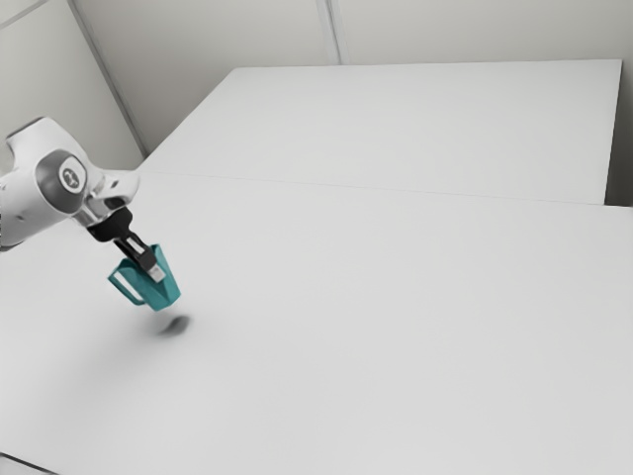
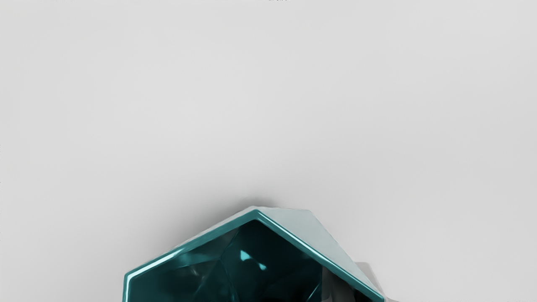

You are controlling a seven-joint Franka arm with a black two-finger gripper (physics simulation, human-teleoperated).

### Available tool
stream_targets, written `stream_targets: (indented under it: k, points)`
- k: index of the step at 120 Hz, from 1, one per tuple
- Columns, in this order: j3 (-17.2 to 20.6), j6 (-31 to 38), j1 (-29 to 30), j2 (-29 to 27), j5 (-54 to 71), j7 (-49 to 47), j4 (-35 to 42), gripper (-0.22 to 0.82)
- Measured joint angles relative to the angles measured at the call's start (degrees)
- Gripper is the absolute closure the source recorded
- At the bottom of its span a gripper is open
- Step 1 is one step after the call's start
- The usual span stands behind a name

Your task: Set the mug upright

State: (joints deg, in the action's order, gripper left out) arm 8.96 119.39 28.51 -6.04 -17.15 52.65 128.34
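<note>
The teal faceted mug is held above the table at the exterior view's left, tilted, with its handle toward that view's left and a small dark shadow beneath it. My gripper has come down onto its wall from the upper left and is shut on it. From the wrist view I look into the open mouth of the mug, its angular rim facing the hand. One dark finger is seen inside the mug by the wall, and part of the other lies just outside that wall.
A wide white table stretches across the exterior view, with another white surface behind it, beyond a thin seam. Pale walls stand at the back. A thin dark line crosses the lower left corner of the exterior view.
</note>
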Motion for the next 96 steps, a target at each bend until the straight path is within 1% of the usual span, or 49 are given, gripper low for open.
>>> stream_targets:
  k: [12,22,29,36,44,56,67,96]
  points:
    - [-0.7,0.8,-3.5,0.1,3.4,-3.9,-0.3,0.78]
    - [-4.7,1.4,-9.1,0.3,6.0,-7.1,-0.6,0.78]
    - [-6.4,1.6,-12.1,0.4,8.2,-9.4,-1.1,0.79]
    - [-9.1,1.8,-16.3,0.5,10.2,-11.7,-1.4,0.79]
    - [-10.5,2.2,-18.7,0.6,12.4,-14.4,-1.5,0.79]
    - [-10.8,2.9,-19.6,0.4,15.2,-18.2,-1.3,0.79]
    - [-10.4,3.6,-19.7,0.1,17.9,-21.7,-0.9,0.79]
    - [-7.3,6.2,-20.8,0.0,21.9,-30.0,0.7,0.79]
